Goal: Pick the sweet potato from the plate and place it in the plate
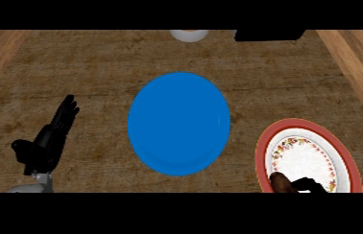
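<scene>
The right hand lay just beside the sweet potato on the patterned plate, its fingers' state unclear; the left hand rested open, far off.

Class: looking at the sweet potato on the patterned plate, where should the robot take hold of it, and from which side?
Probably across its exposed upper-left end, from above. The sweet potato lies at the patterned plate's near edge, partly cut off by the view; the right hand is already beside it, so it is the nearer hand.

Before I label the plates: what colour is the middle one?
Plain blue plate, no pattern, seen clearly in the head view.
</scene>
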